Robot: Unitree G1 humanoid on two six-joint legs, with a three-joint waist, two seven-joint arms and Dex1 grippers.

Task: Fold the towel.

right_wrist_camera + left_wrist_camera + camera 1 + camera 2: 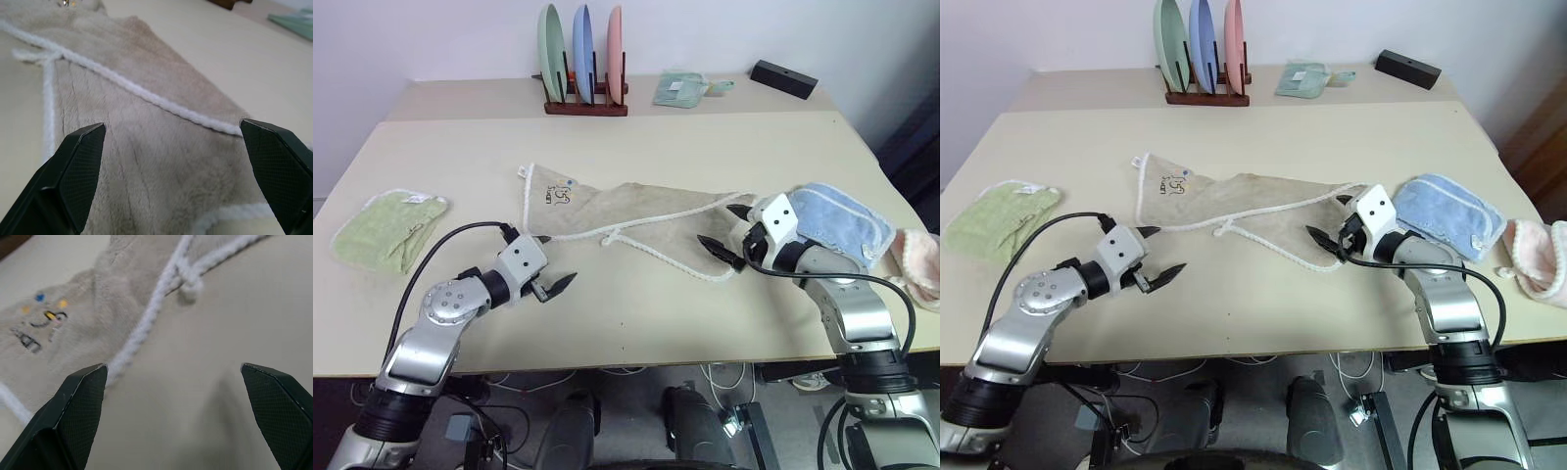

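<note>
The beige terry towel with white corded edging point(636, 211) lies crumpled and twisted on the pale tabletop point(636, 313), stretched between the two sets of jaws. The left wrist view brings out its small printed logo point(41, 318) and a knotted loop of cord just ahead of the left gripper point(551, 286), whose jaws stand wide and empty. The right wrist view shows plush pile crossed by cord between the right gripper point(729, 235) jaws, also wide, holding nothing.
</note>
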